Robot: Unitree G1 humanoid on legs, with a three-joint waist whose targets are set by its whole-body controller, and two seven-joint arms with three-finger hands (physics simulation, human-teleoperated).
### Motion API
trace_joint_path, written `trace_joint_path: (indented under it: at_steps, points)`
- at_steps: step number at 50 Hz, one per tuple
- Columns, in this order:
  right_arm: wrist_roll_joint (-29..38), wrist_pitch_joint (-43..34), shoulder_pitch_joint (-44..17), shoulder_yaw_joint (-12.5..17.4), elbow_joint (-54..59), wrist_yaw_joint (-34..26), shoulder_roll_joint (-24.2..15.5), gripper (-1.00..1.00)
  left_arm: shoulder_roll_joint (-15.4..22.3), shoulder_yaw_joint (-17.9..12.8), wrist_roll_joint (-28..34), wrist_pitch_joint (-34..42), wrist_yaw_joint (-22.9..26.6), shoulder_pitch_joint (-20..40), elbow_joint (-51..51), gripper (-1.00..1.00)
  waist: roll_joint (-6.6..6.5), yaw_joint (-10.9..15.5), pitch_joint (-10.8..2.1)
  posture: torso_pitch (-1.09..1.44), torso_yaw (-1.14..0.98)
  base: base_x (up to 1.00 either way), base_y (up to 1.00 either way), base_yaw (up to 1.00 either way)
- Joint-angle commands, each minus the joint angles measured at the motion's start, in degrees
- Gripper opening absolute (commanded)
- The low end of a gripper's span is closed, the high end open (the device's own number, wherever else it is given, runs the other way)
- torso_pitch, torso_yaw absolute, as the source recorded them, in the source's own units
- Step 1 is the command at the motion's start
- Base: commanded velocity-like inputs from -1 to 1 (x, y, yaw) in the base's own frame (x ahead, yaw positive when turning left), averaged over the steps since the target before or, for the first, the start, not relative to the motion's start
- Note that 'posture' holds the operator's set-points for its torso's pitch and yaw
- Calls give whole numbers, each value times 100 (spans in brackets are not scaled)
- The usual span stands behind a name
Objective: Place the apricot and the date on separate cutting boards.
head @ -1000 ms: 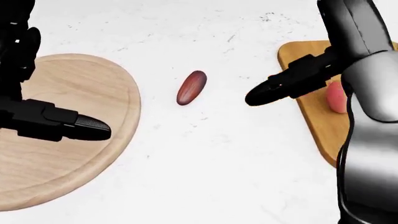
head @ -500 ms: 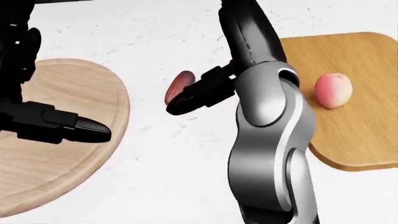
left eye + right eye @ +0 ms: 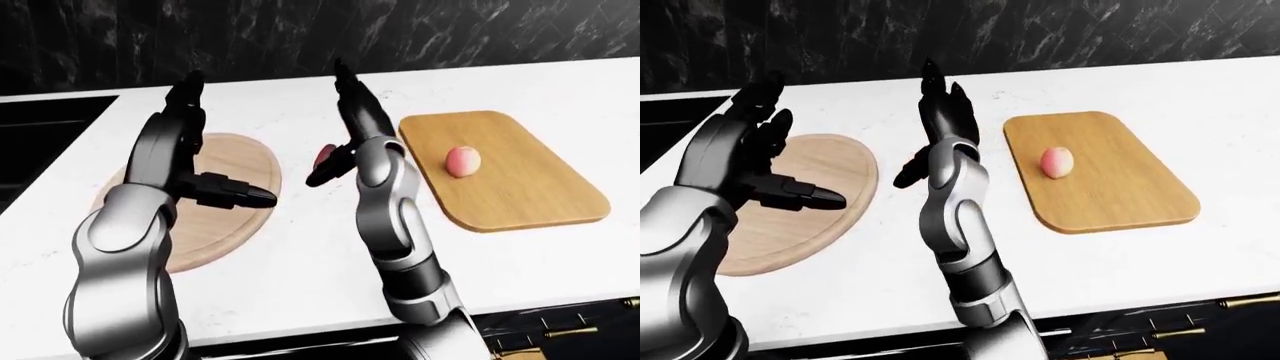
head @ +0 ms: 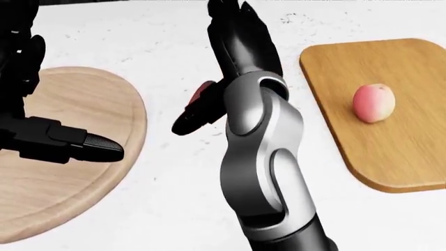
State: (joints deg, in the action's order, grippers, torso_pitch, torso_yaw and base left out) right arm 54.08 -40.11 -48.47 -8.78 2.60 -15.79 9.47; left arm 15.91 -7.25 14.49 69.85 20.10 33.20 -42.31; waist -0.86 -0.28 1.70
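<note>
Right hand slid left, probably covering date.

Date mostly hidden behind the right hand, only a reddish sliver showing; can't tell if fingers touch it. Round board cut off by head view's left edge, rectangular board by its right edge.

Silver arms (black-fingered hands)
</note>
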Motion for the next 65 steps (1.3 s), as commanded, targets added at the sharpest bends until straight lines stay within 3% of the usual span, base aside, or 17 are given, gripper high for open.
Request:
trace_joint_path:
  at_steps: [1, 23, 50, 53, 65]
  points:
    - [95, 204, -129, 7, -97, 100, 27, 100, 50, -49, 33, -151, -34, 143, -142, 100, -45, 5, -122, 0, 0, 0, 0, 0]
    - [-573, 702, -419, 222, 1452, 681, -166, 100, 130, -55, 43, 45, 16, 215, -277, 100, -38, 22, -138, 0, 0, 0, 0, 0]
    - [-1348, 718, -800, 297, 2212, 1174, -208, 100, 90, -53, 71, -19, 35, 105, -260, 100, -63, 23, -146, 0, 0, 0, 0, 0]
    - [-1348, 714, -786, 268, 2179, 1126, -222, 67, 93, -52, 72, -22, 35, 121, -241, 100, -60, 24, -142, 0, 0, 0, 0, 0]
    - [-1293, 713, -747, 235, 2104, 1002, -227, 7, 93, -50, 82, -44, 43, 131, -216, 100, -59, 24, -143, 0, 0, 0, 0, 0]
